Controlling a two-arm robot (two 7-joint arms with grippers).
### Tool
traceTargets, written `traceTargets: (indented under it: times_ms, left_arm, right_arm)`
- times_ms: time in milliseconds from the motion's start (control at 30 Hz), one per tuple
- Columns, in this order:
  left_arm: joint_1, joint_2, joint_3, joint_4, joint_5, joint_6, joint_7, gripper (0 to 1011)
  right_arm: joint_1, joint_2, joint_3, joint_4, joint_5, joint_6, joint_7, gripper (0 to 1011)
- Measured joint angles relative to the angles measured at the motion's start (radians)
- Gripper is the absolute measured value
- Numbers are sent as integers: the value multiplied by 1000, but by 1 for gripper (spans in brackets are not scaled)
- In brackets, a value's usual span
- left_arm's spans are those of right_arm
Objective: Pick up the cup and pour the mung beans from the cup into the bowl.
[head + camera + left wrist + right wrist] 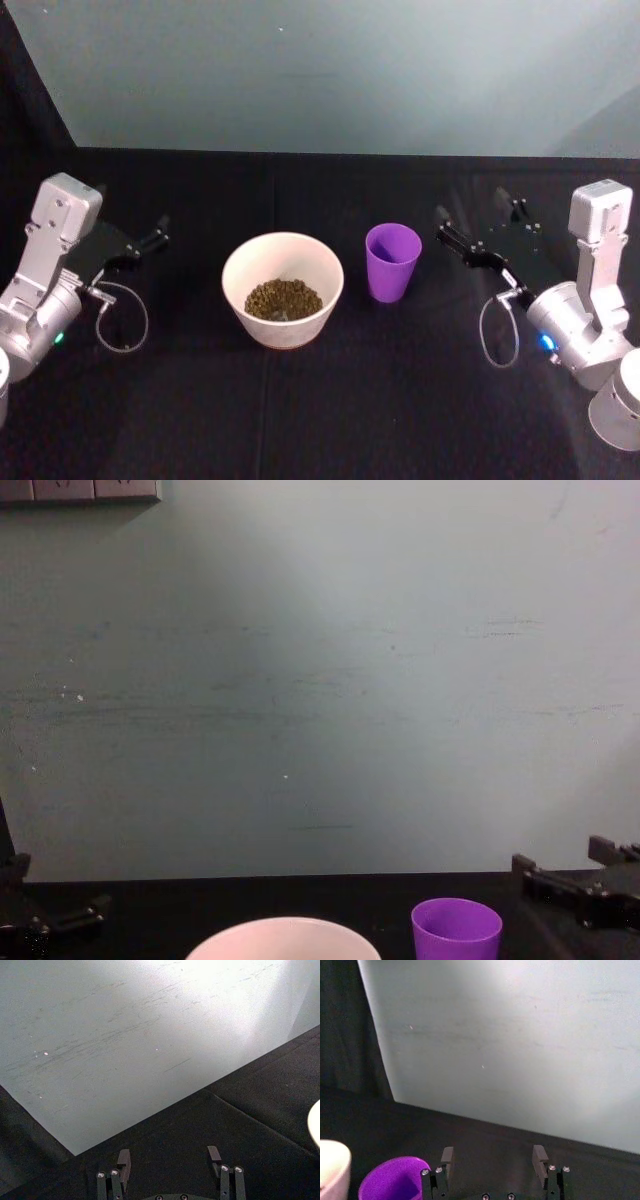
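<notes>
On the black tabletop the purple cup stands upright just right of the white bowl, close beside it but not touching. The right gripper hovers to the cup's right, a little apart from it, its fingers spread and holding nothing. The left gripper sits off to the bowl's left, well apart, its fingers likewise spread and empty. Mung beans lie heaped in the bottom of the bowl. Whether the cup holds anything cannot be told from these views.
</notes>
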State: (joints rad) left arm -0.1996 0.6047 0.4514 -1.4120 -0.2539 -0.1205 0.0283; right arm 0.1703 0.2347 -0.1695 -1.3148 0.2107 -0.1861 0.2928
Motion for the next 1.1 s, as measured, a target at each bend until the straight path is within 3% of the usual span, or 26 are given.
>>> traceTargets:
  times_ms: [367,800,1100]
  left_arm:
    - [0,0,0,0,0,0,0,1000]
    - [0,0,0,0,0,0,0,1000]
    - [0,0,0,0,0,0,0,1000]
  right_arm:
    - [-1,-6,-1,20,-63,45,-58,1000]
    - [-18,-26,17,-1,-118,53,-108,1000]
    - [-18,-25,17,-1,-116,53,-107,1000]
